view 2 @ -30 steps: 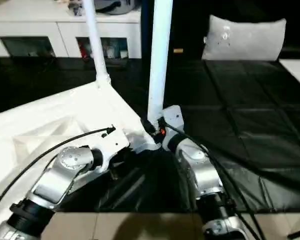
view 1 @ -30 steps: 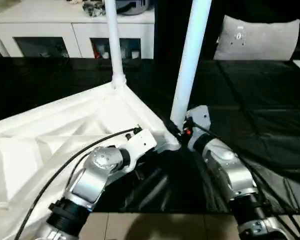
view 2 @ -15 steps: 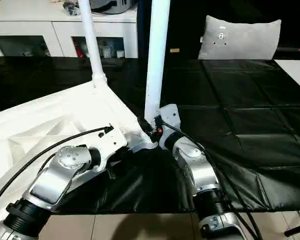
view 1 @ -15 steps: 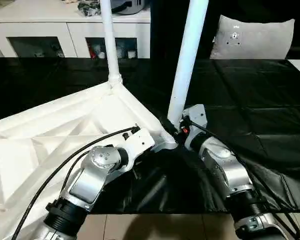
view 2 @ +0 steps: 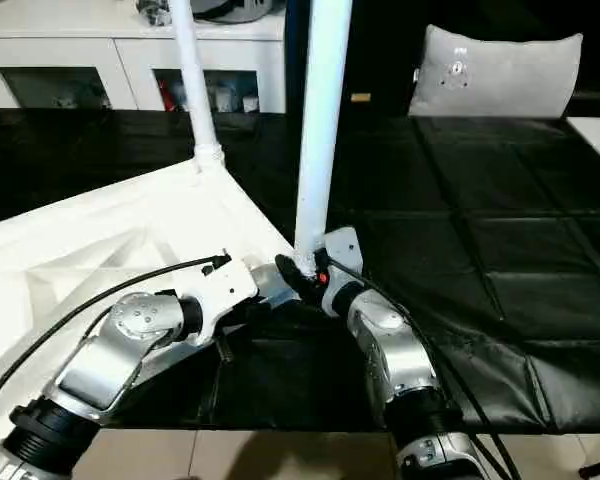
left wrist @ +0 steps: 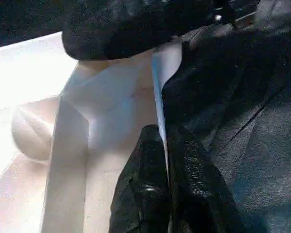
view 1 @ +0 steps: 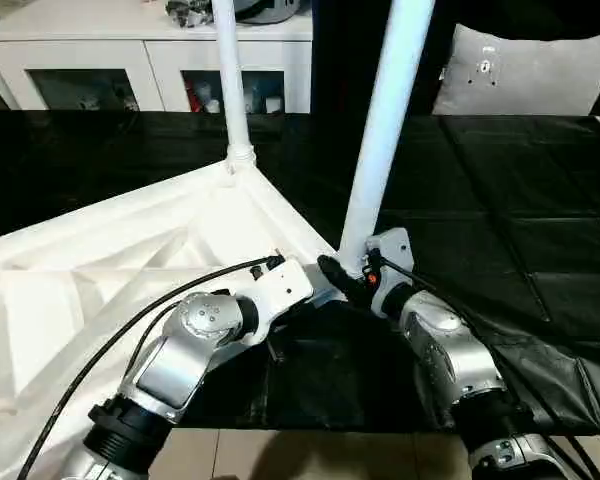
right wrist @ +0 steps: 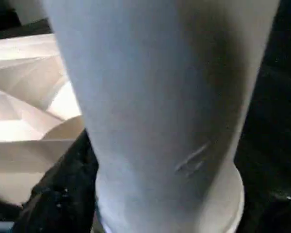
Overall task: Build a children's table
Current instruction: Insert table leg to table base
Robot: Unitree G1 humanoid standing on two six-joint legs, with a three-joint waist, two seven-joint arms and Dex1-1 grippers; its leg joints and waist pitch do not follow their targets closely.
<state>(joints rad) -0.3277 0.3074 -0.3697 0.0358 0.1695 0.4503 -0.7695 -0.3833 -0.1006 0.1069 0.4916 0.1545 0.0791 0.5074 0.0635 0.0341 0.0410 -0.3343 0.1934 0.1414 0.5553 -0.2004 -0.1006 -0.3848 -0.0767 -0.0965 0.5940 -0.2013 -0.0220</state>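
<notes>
From the head, the white table top [view 1: 110, 270] lies upside down on the black-covered counter [view 1: 500, 200], ribs up, filling the near left. Two white legs stand upright in its corner sockets: the far leg [view 1: 230, 80] at the far corner, the near leg [view 1: 380, 130] at the right corner. The left gripper [view 1: 315, 290] reaches to the table's near edge just left of that corner. The right gripper [view 1: 342, 275] sits at the foot of the near leg, one black finger lying against its left side. A white cabinet [view 1: 130, 60] stands far left and a grey cushion [view 1: 525, 70] far right.

From the left wrist, the two fingers [left wrist: 145, 189] are pressed narrow on the thin table rim [left wrist: 160, 111], one on each side of it.

From the right wrist, the near leg [right wrist: 155, 97] stands in its socket, a dark finger [right wrist: 58, 194] touching its base; whether the fingers clamp it I cannot tell.
</notes>
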